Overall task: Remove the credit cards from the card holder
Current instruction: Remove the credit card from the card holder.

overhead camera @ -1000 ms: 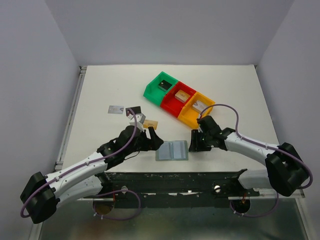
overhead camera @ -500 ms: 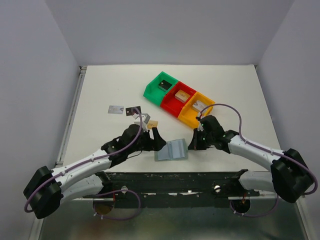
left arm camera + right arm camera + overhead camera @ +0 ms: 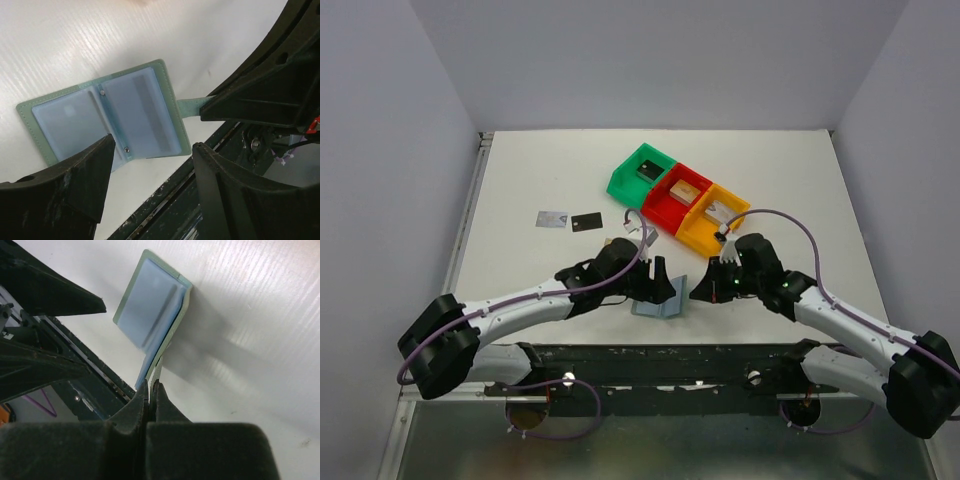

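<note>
Right wrist view: we are pinching the card holder [image 3: 150, 310] by its edge in our closed right gripper [image 3: 151, 386]; our left gripper [image 3: 152, 145] is hovering open above it, empty.

This looks to me like a robotics lab test cell — a bare white desk [image 3: 520, 170] boxed in by plain pale walls [image 3: 650, 60]. My left arm [image 3: 510, 305] and right arm [image 3: 850, 320] are bolted to a dark metal rail [image 3: 660, 358], and purple cables [image 3: 790, 215] loop along them.
</note>
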Action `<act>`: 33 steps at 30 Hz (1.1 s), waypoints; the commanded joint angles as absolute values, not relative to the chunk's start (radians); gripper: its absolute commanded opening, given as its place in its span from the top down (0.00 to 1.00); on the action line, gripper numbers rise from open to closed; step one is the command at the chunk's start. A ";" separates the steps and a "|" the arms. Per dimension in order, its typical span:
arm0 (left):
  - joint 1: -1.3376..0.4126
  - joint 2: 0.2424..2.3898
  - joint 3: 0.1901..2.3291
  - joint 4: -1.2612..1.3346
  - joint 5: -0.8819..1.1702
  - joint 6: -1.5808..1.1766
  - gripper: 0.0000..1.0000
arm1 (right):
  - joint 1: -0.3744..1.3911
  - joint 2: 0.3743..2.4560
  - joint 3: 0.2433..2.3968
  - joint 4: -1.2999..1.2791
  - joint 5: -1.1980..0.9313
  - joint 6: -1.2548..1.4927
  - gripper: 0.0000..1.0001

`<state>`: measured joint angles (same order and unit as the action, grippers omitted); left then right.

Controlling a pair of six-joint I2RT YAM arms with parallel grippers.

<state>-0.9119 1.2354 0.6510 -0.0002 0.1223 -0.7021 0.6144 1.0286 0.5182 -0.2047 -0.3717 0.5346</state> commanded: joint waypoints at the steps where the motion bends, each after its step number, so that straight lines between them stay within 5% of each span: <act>1: -0.931 1.281 0.687 0.026 0.156 -0.673 0.25 | 0.615 1.023 0.505 -0.161 -0.433 0.551 1.00; 33: -0.963 1.427 0.746 0.018 0.112 -0.618 0.37 | 0.615 1.063 0.518 -0.150 -0.394 0.558 1.00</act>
